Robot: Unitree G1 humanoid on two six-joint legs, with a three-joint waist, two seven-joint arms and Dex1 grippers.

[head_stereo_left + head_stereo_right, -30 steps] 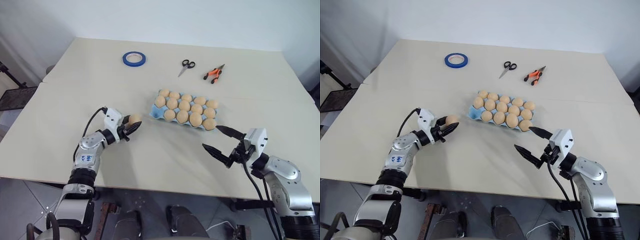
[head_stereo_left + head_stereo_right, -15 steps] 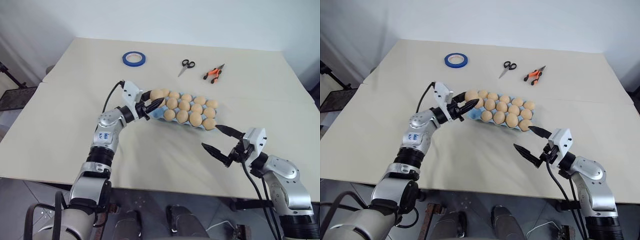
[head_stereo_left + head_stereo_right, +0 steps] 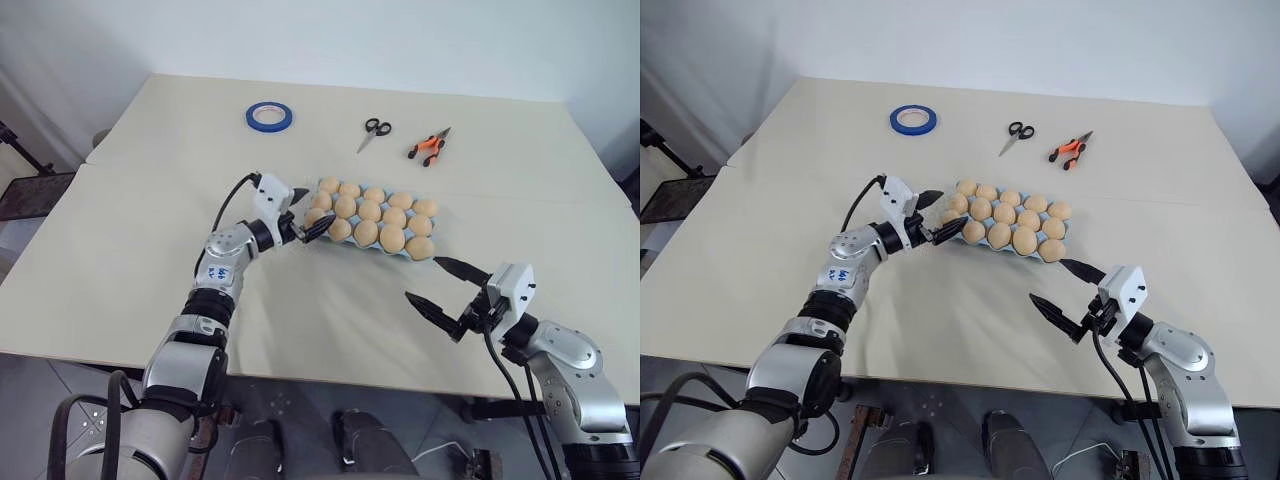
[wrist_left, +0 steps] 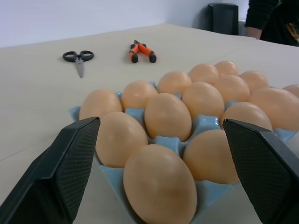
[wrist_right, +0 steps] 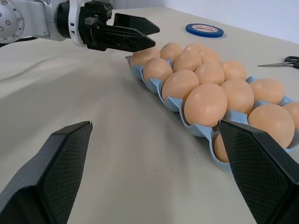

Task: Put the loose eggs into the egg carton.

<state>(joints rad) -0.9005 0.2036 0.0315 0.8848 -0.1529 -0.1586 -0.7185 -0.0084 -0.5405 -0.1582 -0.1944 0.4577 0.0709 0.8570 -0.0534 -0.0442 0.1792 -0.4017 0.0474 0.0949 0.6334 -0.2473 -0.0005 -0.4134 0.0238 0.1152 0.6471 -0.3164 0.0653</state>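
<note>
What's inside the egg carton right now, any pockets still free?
The egg carton holds tan eggs in every pocket that shows, three rows of five. The left gripper hangs open at its near-left corner, with an egg between the jaws. The eggs cover the pocket bottoms.

On the pale desk (image 3: 120, 240) the light blue egg carton (image 3: 312, 229) holds rows of tan eggs (image 3: 368, 211). The left pincer (image 3: 312, 214) sits at the carton's near left corner, its black fingers spread apart around the corner egg. The right pincer (image 3: 437, 287) hangs wide open near the desk's front edge, apart from the carton. Beyond lie a blue tape roll (image 3: 269, 117), black scissors (image 3: 372, 132) and orange-handled pliers (image 3: 428, 147).
</note>
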